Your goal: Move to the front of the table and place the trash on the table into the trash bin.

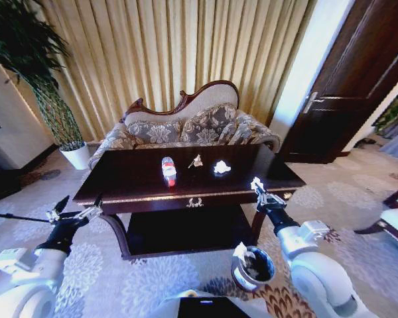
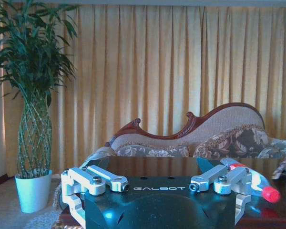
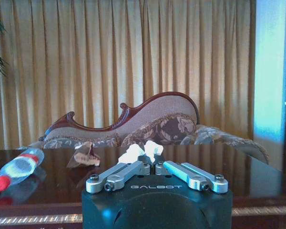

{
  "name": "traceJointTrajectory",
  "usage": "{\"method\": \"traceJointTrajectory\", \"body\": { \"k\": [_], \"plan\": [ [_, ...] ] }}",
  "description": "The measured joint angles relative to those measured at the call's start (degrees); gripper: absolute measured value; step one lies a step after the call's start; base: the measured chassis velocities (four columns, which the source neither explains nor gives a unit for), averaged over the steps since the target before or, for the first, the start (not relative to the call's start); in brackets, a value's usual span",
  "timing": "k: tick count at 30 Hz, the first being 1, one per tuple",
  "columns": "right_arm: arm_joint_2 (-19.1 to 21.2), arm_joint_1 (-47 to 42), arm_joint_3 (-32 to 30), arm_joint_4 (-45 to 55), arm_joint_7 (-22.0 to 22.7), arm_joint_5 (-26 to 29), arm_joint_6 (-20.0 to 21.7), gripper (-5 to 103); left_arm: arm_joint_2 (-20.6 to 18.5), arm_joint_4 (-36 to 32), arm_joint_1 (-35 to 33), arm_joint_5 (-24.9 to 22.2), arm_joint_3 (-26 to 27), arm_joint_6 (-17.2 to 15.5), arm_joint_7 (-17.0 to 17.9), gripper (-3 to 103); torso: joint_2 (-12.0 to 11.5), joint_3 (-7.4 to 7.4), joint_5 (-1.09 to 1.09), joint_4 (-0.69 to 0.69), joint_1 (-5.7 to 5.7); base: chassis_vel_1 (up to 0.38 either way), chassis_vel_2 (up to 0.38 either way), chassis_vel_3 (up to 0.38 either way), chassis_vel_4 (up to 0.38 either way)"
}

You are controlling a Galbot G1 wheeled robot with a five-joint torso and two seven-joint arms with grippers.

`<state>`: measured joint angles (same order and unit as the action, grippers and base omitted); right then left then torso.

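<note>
The dark glossy table (image 1: 129, 177) stands just ahead of me. On its top lie a clear bottle (image 1: 168, 170) with a red-and-white label, a small greyish wrapper (image 1: 196, 161) and a white paper wad (image 1: 221, 167). The round metal trash bin (image 1: 253, 267) sits on the carpet at the table's front right, below my right arm. My left gripper (image 1: 76, 213) is open, low by the table's front left corner. My right gripper (image 1: 260, 190) is shut on a small white paper scrap at the front right edge. The right wrist view shows the bottle (image 3: 19, 167), wrapper (image 3: 84, 155) and wad (image 3: 140, 151) beyond the gripper (image 3: 150, 167).
An ornate sofa (image 1: 186, 122) stands behind the table before yellow curtains. A tall plant in a white pot (image 1: 76, 156) is at the back left. A dark door (image 1: 358, 79) is at the right. Patterned carpet (image 1: 119, 278) surrounds the table.
</note>
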<state>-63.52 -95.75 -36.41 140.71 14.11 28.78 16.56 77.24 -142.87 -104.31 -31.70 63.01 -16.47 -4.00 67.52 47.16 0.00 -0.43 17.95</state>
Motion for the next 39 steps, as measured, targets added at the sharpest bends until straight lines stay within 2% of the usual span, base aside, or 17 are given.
{"method": "traceJointTrajectory", "body": {
  "k": [5,8,10,12,14,16,19,21,23,28,30,32,33,34,36,37,39],
  "plan": [
    [-1.25,-0.15,-0.03,-4.30,0.82,0.48,1.38,1,0.19,0.14,-0.01,0.00,-0.07,0.15,-0.17,100,0.03,-0.02,-0.01,0.00,-0.02,0.065,-0.078,-0.055,0.088],
    [-2.43,0.53,-0.40,-14.81,1.35,0.24,2.17,1,0.33,0.37,0.01,0.00,-0.11,0.55,-0.34,100,-0.04,0.05,0.01,0.00,0.04,0.000,0.000,0.000,0.000],
    [-2.61,1.05,-0.42,-17.68,1.37,-0.14,2.03,1,0.34,0.43,0.01,0.00,-0.12,0.75,-0.48,100,-0.06,0.05,0.02,-0.01,0.09,-0.010,0.026,0.022,-0.023],
    [-3.31,3.63,-0.19,-29.85,1.27,-2.45,0.46,1,0.38,0.54,-0.08,0.00,0.04,1.16,-0.69,100,-0.07,0.06,0.02,0.00,0.12,-0.060,0.078,0.053,-0.058],
    [-3.78,6.12,0.09,-38.04,1.12,-3.01,0.00,1,0.41,0.64,-0.16,0.00,0.12,1.35,-0.75,100,-0.07,0.05,0.02,0.00,0.11,-0.027,0.039,0.023,-0.018],
    [-3.94,7.20,0.22,-41.15,1.04,-3.10,-0.09,1,0.43,0.71,-0.19,-0.01,0.16,1.46,-0.77,100,-0.07,0.05,0.04,0.00,0.10,0.000,0.000,0.000,0.000],
    [-4.48,12.83,0.88,-53.69,0.56,-3.70,-0.80,1,0.48,0.87,-0.34,-0.02,0.27,1.65,-0.94,100,-0.01,0.01,-0.01,0.02,0.02,0.000,0.000,0.000,0.000],
    [-4.60,14.11,0.94,-56.42,0.58,-3.81,-0.89,1,0.48,0.87,-0.35,-0.03,0.28,1.65,-0.98,100,-0.01,0.01,0.00,0.00,0.02,0.000,0.000,0.000,0.000],
    [-4.78,17.80,1.01,-63.72,0.90,-4.09,-1.02,1,0.47,0.90,-0.37,-0.06,0.43,1.66,-0.99,100,-0.01,0.01,0.02,0.01,0.02,0.000,0.000,0.000,0.000],
    [-4.91,21.42,1.03,-71.48,1.36,-6.00,-1.07,1,0.45,1.05,-0.50,-0.20,0.83,1.72,-1.00,100,-0.03,0.03,0.02,0.00,0.06,0.000,0.000,0.000,0.000],
    [-5.09,21.82,1.12,-72.21,1.38,-6.30,-1.07,12,0.47,1.06,-0.56,-0.33,1.04,1.75,-1.12,100,-0.03,0.03,0.00,-0.01,0.06,0.000,0.000,0.000,0.000],
    [-5.22,21.86,1.16,-72.26,1.39,-6.46,-1.07,12,0.47,1.08,-0.57,-0.36,1.09,1.75,-1.16,100,-0.03,0.03,-0.01,0.00,0.05,0.000,0.000,0.000,0.000],
    [-5.55,21.98,1.20,-72.29,1.41,-6.79,-1.07,22,0.48,1.09,-0.55,-0.39,1.13,1.77,-1.17,100,-0.02,0.02,0.00,0.00,0.05,0.000,0.000,0.000,0.000],
    [-5.74,22.07,1.20,-72.30,1.41,-6.88,-1.07,22,0.50,1.09,-0.51,-0.40,1.14,1.85,-1.17,100,-0.02,0.02,0.00,0.00,0.05,0.000,0.000,0.000,0.000],
    [-6.04,22.26,1.21,-72.34,1.45,-6.95,-1.07,34,0.54,1.09,-0.48,-0.42,1.17,1.94,-1.18,100,-0.02,0.02,0.00,0.01,0.05,0.000,0.000,0.000,0.000],
    [-6.04,22.26,1.21,-72.34,1.45,-6.95,-1.07,34,0.54,1.09,-0.48,-0.42,1.17,1.94,-1.18,100,-0.02,0.02,0.00,0.01,0.05,0.000,0.000,0.000,0.000],
    [-6.15,22.30,1.21,-72.30,1.47,-7.01,-1.07,44,0.55,1.04,-0.49,-0.48,1.24,1.99,-1.18,100,-0.02,0.02,0.00,0.00,0.05,0.000,0.000,0.000,0.000]
  ]
}}
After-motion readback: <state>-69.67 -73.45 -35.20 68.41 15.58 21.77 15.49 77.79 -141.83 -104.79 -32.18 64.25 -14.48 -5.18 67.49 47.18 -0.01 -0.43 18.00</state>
